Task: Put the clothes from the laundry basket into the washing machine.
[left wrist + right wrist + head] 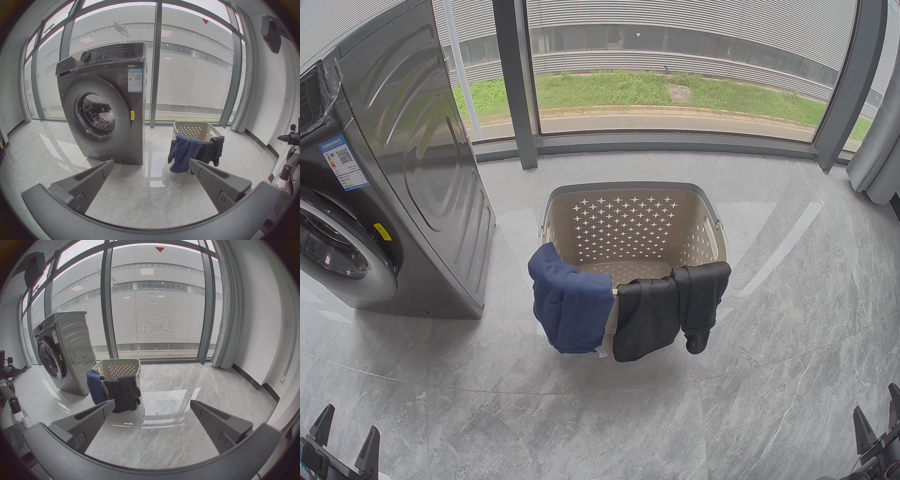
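Observation:
A beige laundry basket [631,219] stands on the floor in the middle of the head view. Over its near rim hang a blue garment [569,303] and a black garment [665,306]. The grey washing machine [419,162] stands to the left, its round door [334,247] shut. My left gripper [345,437] is low at the near left, open and empty. My right gripper [878,419] is low at the near right, open and empty. From the left wrist I see the washing machine [103,106] and basket [195,131] beyond the open left gripper [151,165]. The right gripper [151,407] also shows open.
Tall windows with dark frames [515,81] run behind the basket. A grey curtain [878,162] hangs at the far right. Grey tile floor [600,412] lies open between the grippers and the basket.

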